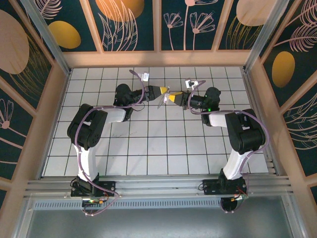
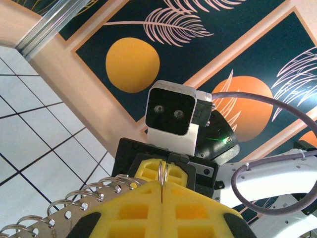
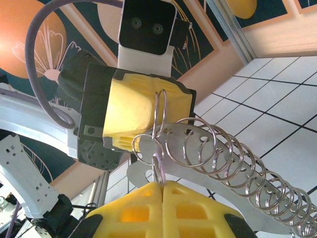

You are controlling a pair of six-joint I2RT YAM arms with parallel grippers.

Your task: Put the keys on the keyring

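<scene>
Right end effector and left end effector, tips meeting: we list both clamped on keyring end-loops, its length trailing sideways.

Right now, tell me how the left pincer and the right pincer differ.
The left pincer reaches in from the left, the right pincer from the right. In the top view, the left pincer sits slightly higher than the right pincer. Both have yellow fingers, shut on wire rings.

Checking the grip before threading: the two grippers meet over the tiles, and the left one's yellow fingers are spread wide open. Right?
No. The left wrist view shows the left gripper shut, its yellow fingers pressed together on a silver ring. The rest holds.
</scene>
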